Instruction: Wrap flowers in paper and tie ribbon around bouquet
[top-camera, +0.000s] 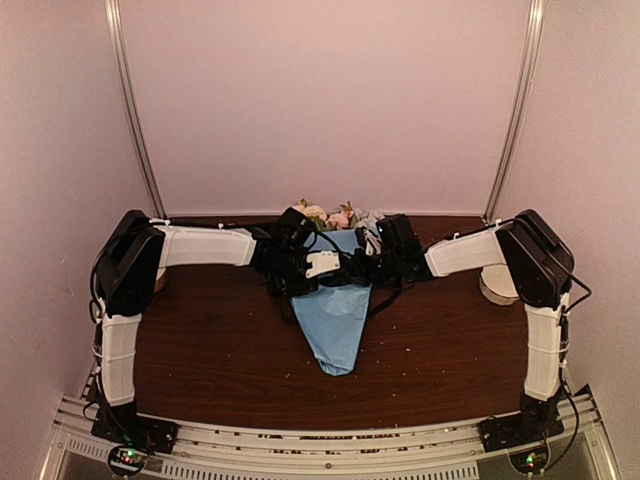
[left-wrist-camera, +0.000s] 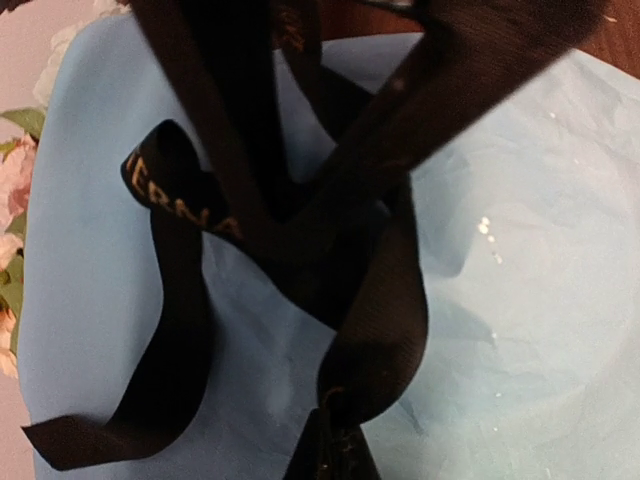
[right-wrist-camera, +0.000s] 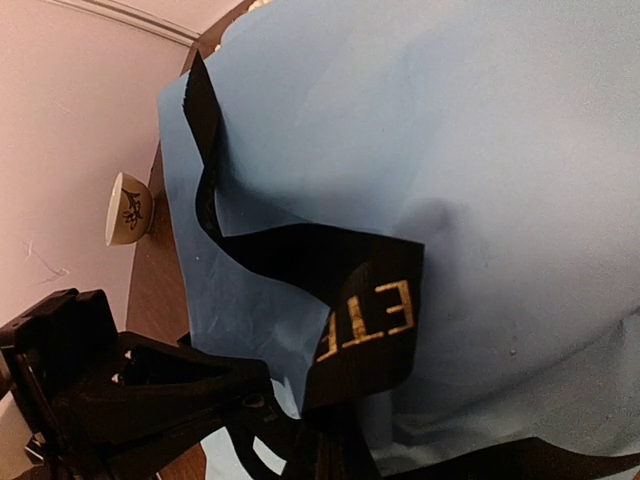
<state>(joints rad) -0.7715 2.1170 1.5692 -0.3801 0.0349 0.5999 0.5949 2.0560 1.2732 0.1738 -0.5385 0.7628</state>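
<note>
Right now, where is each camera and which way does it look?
Top: above, behind the bases, looking down on the table, left arm, right arm, bouquet.
Left wrist: on left arm, close on ribbon over paper; own fingers at bottom.
Right wrist: on right arm, same, plus a cup.
Both wrists share ribbon and paper.

Site type: enclosed robot test cell, laboratory setting. Indicators: plain pale walls (top-camera: 330, 100) close the work area on three sides and are joined at the rear corners by metal strips (top-camera: 135, 120). A dark wooden counter (top-camera: 220, 350) forms the working surface. A slotted aluminium rail (top-camera: 330, 440) runs along its near edge and carries the bolted bases of the left arm (top-camera: 118, 360) and the right arm (top-camera: 545, 360). Small circuit boards (top-camera: 128, 460) with lit indicator lamps sit beside the bases, with exposed black cables (top-camera: 577, 290) nearby
</note>
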